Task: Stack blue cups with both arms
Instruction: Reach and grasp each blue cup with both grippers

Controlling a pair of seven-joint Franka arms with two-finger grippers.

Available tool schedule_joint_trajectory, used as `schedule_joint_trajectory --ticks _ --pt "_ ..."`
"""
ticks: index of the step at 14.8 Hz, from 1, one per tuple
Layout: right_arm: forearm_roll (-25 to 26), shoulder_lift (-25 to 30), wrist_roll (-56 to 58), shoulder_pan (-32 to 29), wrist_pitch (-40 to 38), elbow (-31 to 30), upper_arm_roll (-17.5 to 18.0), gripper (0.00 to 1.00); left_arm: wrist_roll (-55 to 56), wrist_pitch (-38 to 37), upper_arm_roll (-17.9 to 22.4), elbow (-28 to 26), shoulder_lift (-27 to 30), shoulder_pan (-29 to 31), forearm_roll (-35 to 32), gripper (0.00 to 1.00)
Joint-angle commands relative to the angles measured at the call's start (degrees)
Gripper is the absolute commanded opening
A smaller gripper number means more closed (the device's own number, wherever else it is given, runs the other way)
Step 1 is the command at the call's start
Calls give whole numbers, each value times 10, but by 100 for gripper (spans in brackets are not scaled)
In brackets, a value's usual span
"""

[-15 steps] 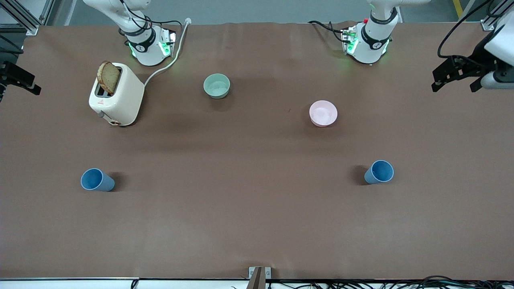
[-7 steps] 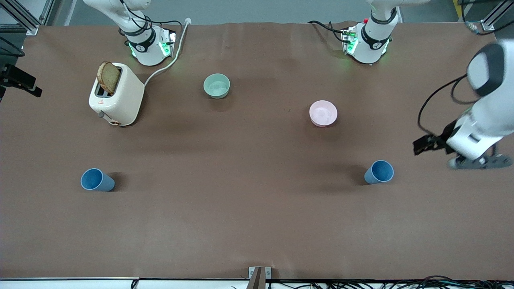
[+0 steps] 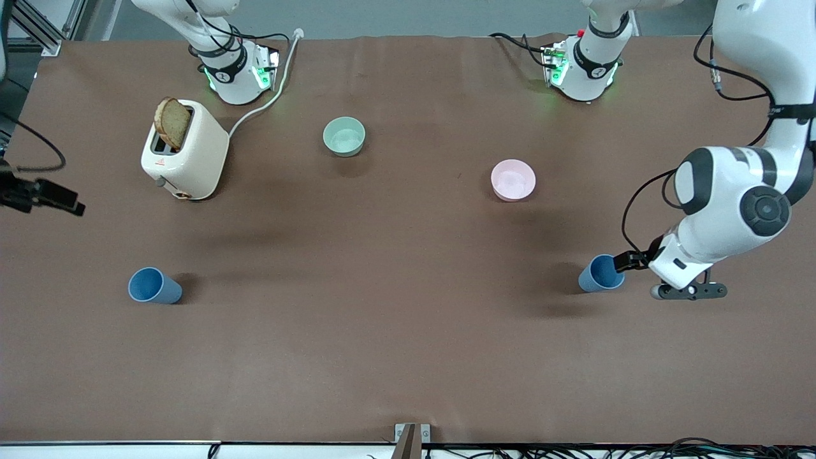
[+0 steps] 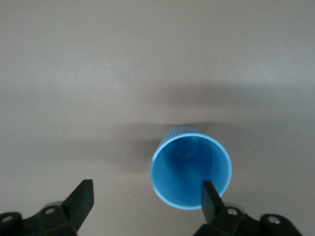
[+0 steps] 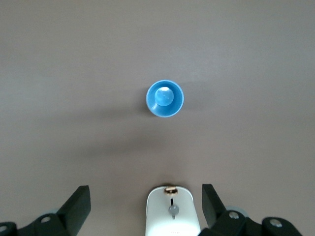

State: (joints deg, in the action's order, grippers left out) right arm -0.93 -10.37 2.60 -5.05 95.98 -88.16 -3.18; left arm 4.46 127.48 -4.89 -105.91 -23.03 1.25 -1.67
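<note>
Blue cups (image 3: 600, 274) (image 3: 153, 286) upright on your desk (image 3: 395, 331), one toward each arm's end, your left pincer (image 4: 147, 196) spread just beside its cup, your right pincer (image 5: 146, 201) spread, high above the desk edge.

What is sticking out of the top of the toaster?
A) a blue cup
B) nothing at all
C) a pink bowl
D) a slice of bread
D: a brown slice of bread stands up out of the slot of the cream toaster, while both blue cups sit on the table nearer the front camera.
</note>
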Motion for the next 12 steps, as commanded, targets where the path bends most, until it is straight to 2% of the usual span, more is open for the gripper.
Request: schedule_joint_trajectory --ticks 1,3,6,8,9,12 --pt "9 -35 4 -4 49 -19 -9 100 -2 19 -2 -7 -25 0 -11 67" --pt "9 -58 15 -2 107 -58 -22 100 -2 35 -2 -7 -40 0 -11 53" --pt "9 -76 15 1 214 -125 -25 100 5 37 -2 -3 -52 -4 -9 21" --pt "8 -96 16 1 235 -134 -38 100 5 38 -2 -1 -57 -3 -9 4" --pt "4 -108 16 1 246 -134 -42 99 6 38 -3 0 -55 -4 -8 1" --pt "1 -143 16 1 293 -131 -43 100 59 30 -20 3 -33 -21 -3 0"
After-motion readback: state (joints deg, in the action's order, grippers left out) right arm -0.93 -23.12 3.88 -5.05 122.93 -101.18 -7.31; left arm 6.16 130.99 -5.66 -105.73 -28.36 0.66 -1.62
